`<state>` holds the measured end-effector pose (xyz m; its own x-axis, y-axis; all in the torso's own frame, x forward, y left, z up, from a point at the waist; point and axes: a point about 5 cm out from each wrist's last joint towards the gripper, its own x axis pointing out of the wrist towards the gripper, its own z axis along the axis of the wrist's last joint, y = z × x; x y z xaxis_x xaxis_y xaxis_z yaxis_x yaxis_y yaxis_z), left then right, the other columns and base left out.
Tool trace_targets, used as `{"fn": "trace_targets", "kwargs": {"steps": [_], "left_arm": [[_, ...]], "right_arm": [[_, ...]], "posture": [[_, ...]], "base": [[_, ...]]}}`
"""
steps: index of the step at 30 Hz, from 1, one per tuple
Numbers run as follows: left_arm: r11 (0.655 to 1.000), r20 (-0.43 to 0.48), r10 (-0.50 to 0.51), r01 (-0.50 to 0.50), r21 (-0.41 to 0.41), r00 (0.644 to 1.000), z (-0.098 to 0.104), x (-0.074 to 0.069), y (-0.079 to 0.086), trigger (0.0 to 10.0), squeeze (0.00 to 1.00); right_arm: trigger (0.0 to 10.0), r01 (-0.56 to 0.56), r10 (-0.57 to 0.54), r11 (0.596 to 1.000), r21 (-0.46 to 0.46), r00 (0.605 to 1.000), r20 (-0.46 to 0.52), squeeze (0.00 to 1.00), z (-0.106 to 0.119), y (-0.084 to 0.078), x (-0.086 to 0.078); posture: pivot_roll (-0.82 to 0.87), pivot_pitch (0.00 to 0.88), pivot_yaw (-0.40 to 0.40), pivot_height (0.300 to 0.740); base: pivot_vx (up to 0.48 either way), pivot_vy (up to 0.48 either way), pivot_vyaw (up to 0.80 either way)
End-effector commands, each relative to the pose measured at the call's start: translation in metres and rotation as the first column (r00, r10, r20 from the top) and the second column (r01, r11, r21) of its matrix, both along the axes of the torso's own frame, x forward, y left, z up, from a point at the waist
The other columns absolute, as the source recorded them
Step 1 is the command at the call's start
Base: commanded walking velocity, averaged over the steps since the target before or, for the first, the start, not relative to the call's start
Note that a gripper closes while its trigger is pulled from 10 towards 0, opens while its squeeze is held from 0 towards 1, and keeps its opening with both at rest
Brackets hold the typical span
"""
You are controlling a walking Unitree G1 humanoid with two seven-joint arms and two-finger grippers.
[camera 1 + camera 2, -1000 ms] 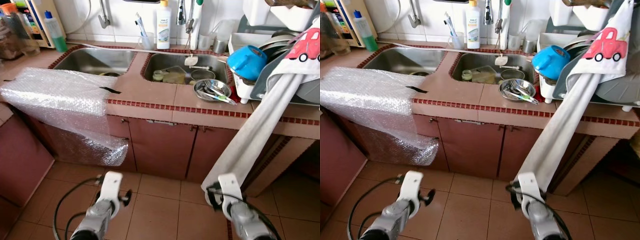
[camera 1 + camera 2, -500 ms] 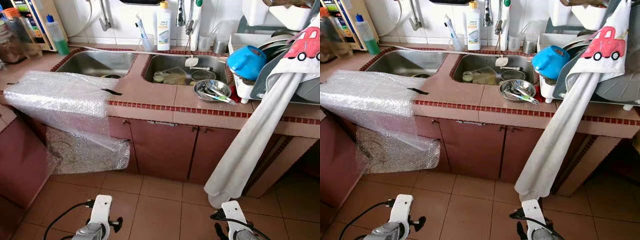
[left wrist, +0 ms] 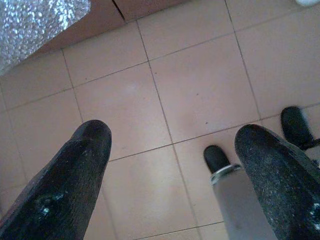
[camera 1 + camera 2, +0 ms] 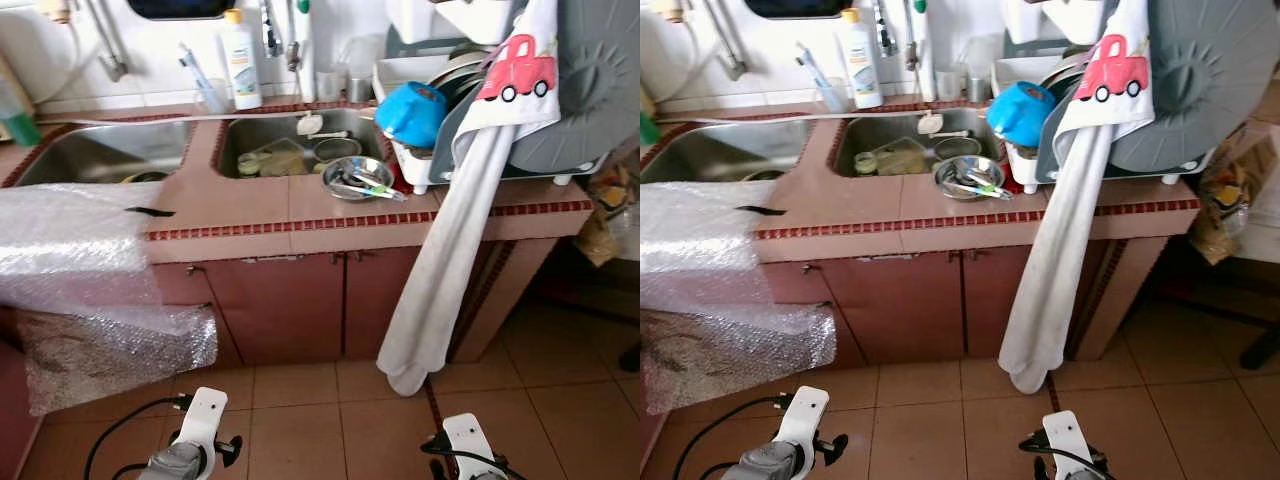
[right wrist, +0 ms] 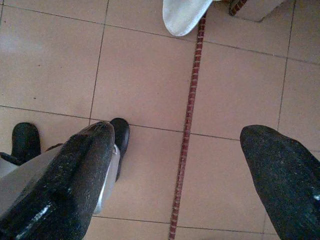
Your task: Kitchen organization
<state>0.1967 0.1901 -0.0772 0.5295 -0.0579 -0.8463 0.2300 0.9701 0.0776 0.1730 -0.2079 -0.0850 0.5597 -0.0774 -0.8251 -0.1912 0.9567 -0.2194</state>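
Observation:
Both arms hang low over the tiled floor, the left arm and the right arm at the bottom of the head views. My left gripper is open above bare floor tiles, holding nothing. My right gripper is open too, over a red tile seam. Ahead stands the kitchen counter with a double sink. A steel bowl of utensils sits at the sink's edge. A blue bowl leans in the dish rack.
A long white towel with a red truck print hangs from the rack nearly to the floor. Bubble wrap drapes off the counter's left end. A soap bottle stands behind the sinks. Bags lie at the far right.
The camera has swung right, so the counter and sinks sit further left in view. Both arms dropped lower a second ago and have stayed down since.

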Motion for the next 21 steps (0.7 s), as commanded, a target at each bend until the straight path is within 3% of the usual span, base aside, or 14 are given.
{"fn": "trace_targets", "kwargs": {"steps": [1, 21], "left_arm": [[1.000, -0.007, -0.011, 0.011, 0.012, 1.000, -0.0004, -0.0018, 0.0040, 10.0, 0.00], [0.997, -0.025, -0.055, 0.056, 0.045, 0.998, -0.0034, -0.0083, 0.0058, 10.0, 0.00]], "right_arm": [[10.0, -0.009, 0.009, 1.000, -0.002, 1.000, -0.011, 0.00, -0.0014, 0.0010, -0.0023], [10.0, -0.053, 0.052, 0.998, -0.018, 0.998, -0.039, 0.00, -0.0044, 0.0037, -0.0079]], "posture": [[-0.04, 0.000, 0.099, 0.740], [-0.03, 0.000, 0.105, 0.740]], "base": [[0.000, 0.000, -0.78], [0.000, 0.000, -0.77]]}}
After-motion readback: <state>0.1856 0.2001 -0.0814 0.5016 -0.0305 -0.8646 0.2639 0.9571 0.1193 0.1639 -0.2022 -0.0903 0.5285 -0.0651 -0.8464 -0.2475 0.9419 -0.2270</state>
